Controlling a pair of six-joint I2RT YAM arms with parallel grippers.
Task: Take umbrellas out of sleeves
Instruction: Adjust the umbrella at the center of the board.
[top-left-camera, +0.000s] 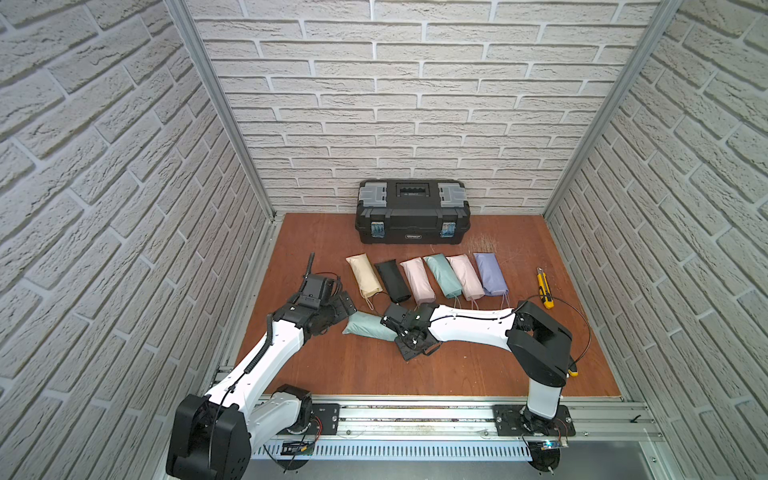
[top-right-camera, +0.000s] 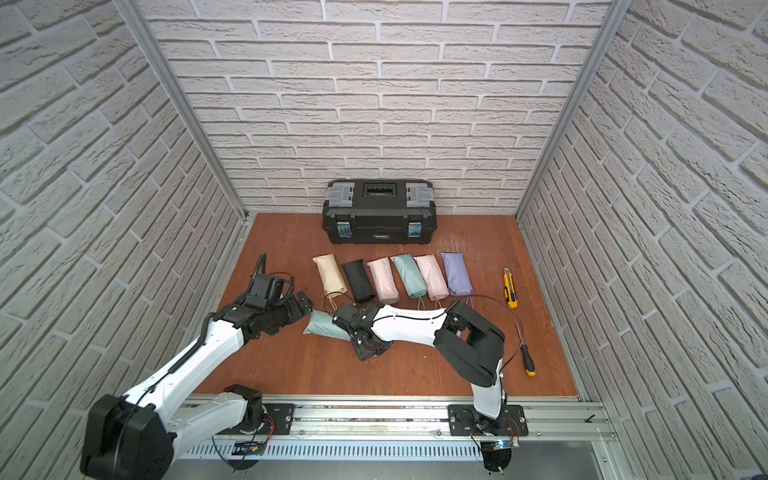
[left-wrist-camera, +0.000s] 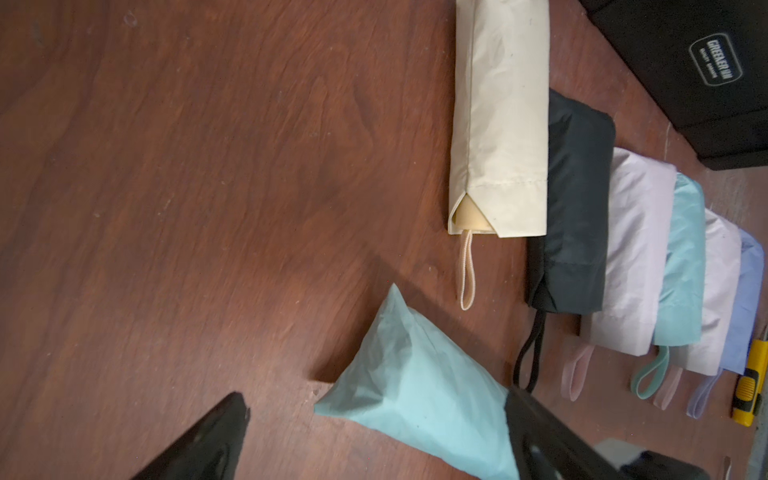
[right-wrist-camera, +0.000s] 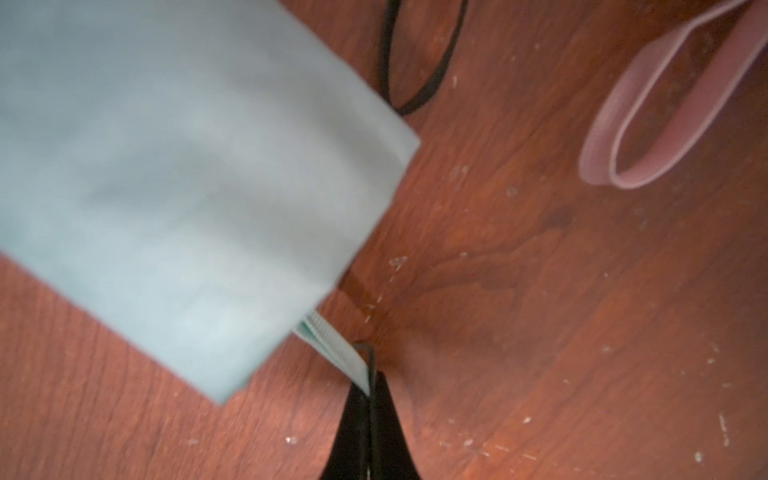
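None of the 7 umbrellas (top-left-camera: 417, 280) is out. The right gripper (right-wrist-camera: 368, 386) pinches the near mint one's wrist loop (right-wrist-camera: 336, 349). The left gripper (left-wrist-camera: 376, 399) stands spread by its sleeve (top-left-camera: 368, 326).

Table (top-left-camera: 457, 374): reddish-brown wood board, scuffed, with pale flecks (right-wrist-camera: 478, 442) in the right wrist view.

On it:
- Black toolbox (top-left-camera: 411, 212), lid shut, at the back edge against the wall.
- In front of the toolbox, a row of six filled sleeves side by side, left to right: cream sleeve (top-left-camera: 364, 275), black sleeve (top-left-camera: 392, 281), pink sleeve (top-left-camera: 417, 280), mint sleeve (top-left-camera: 442, 275), second pink sleeve (top-left-camera: 466, 276), lavender sleeve (top-left-camera: 491, 274). Wrist loops stick out at the near ends.
- Loose mint sleeve (top-left-camera: 368, 326), crosswise, nearer the front than the row.
- Yellow utility knife (top-left-camera: 544, 287), right of the row.
- Screwdriver (top-right-camera: 527, 359), near the right edge.
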